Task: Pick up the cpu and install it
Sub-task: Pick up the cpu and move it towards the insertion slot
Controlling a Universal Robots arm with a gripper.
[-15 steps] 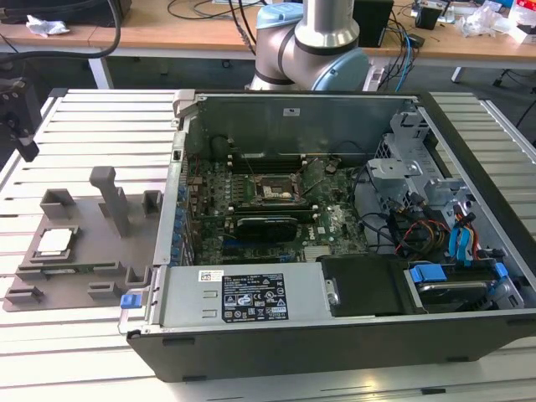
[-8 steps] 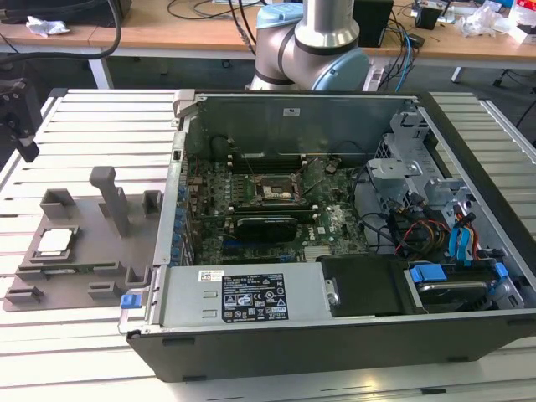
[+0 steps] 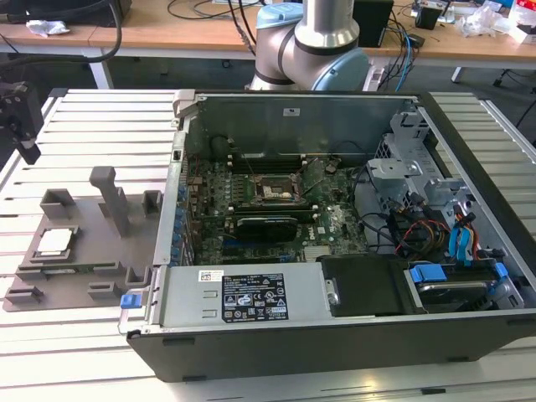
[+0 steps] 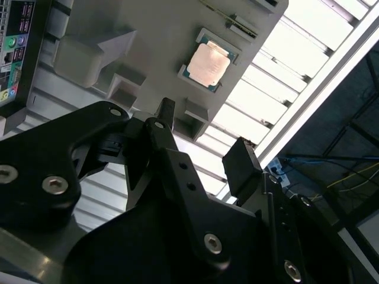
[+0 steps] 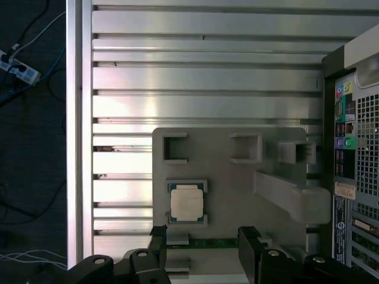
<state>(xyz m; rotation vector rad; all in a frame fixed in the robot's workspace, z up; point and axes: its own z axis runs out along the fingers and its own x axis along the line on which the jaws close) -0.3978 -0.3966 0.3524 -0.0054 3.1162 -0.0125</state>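
Note:
The cpu (image 3: 54,241) is a small square chip with a silvery top. It lies flat in a recess of the grey plastic tray (image 3: 84,268), at the exterior view's left, beside the open computer case. Both wrist views show the cpu (image 5: 187,202) (image 4: 208,64) on the tray (image 5: 237,189) (image 4: 148,35). My gripper (image 5: 202,248) (image 4: 204,139) hangs above the tray's edge, apart from the chip, open with nothing between its black fingers. In the exterior view the gripper (image 3: 23,134) is at the far left edge. The motherboard's dark socket (image 3: 275,189) sits inside the case.
The open computer case (image 3: 335,335) lies on the slatted metal table (image 3: 100,126), with drive bays and cables at its right side. The tray carries several raised blocks and a tall post (image 3: 113,197). The case's rear ports (image 5: 349,148) face the tray. A desk with cables stands behind.

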